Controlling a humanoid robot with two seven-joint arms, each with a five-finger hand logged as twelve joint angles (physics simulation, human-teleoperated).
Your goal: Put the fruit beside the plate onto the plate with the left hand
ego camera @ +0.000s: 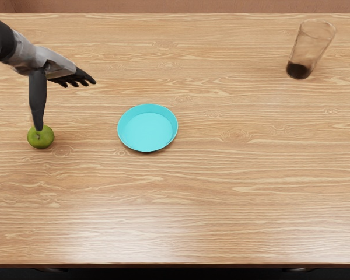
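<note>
A small green fruit (41,137) lies on the wooden table, well to the left of the plate. The turquoise plate (147,128) sits near the table's middle and holds nothing. My left hand (58,87) comes in from the upper left and hovers above and behind the fruit. Its thumb (38,100) points straight down, with the tip just over the fruit's top. The other fingers (76,78) stretch out to the right, away from the fruit. The hand is open and holds nothing.
A clear drinking glass (308,49) with a dark bottom stands at the table's far right corner. The table's front edge runs along the bottom of the view.
</note>
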